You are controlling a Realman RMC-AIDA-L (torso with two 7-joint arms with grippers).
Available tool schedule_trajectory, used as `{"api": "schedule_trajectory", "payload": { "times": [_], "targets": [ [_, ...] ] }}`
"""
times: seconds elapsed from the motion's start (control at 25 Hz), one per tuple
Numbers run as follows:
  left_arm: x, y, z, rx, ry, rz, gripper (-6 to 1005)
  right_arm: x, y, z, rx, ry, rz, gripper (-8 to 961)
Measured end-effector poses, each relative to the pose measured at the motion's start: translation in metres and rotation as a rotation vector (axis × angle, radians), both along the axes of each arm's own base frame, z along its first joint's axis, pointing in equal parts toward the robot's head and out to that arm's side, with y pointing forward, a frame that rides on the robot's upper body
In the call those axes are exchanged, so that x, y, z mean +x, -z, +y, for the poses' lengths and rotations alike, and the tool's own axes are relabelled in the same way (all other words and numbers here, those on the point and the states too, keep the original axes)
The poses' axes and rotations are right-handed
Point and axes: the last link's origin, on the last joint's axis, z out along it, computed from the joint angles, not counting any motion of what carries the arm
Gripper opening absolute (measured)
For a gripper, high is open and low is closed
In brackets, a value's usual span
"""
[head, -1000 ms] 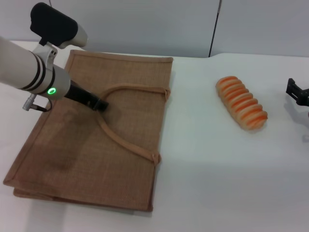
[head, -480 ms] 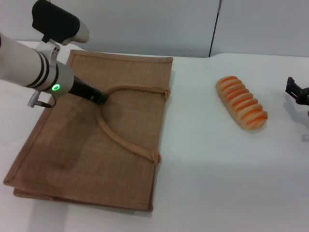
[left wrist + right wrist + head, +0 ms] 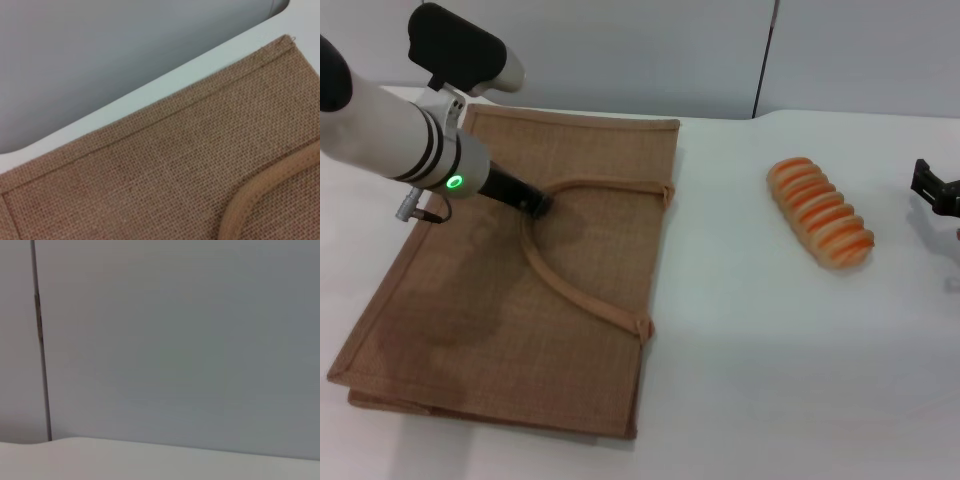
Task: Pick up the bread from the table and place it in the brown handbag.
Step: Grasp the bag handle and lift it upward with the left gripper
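The bread (image 3: 820,213) lies diagonally on the white table (image 3: 770,350), just beside my parked right claw (image 3: 932,187), while my left claw (image 3: 535,204) rests on the brown handbag (image 3: 510,300); neither claw's opening is discernible.

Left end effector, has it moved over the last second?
Yes. The left end effector has slid slightly toward the far edge of the brown handbag, staying at the handle's bend. The bread lies unmoved.

You have the brown handbag (image 3: 520,290) lying flat on the table (image 3: 770,380), at the left; the bread (image 3: 819,212) lies well apart to its right; the left gripper (image 3: 535,203) sits at the bag's handle loop (image 3: 570,285); the right gripper (image 3: 937,188) waits right of the bread.
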Motion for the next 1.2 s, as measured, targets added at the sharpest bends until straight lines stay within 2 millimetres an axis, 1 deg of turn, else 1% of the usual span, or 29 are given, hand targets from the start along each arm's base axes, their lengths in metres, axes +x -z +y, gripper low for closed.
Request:
{"api": "schedule_trajectory", "payload": {
  "times": [0.44,0.64,1.04,1.2],
  "targets": [
    [0.0012,-0.0010,0.0009,0.009,-0.003,-0.008,232,0.0012,0.0009,-0.0003,-0.007,0.009,-0.003,827],
    [-0.0009,-0.0015,0.0014,0.022,-0.005,-0.008,312,0.0011,0.0009,-0.0001,-0.007,0.010,-0.002,827],
    [-0.0022,-0.0028,0.0038,0.050,-0.005,-0.009,293,0.0002,0.0008,0.0007,-0.006,0.008,-0.002,827],
    [-0.0026,-0.0022,0.0035,0.048,-0.005,-0.007,258,-0.0017,0.0009,0.0025,-0.007,0.005,-0.002,828]
  ]
}}
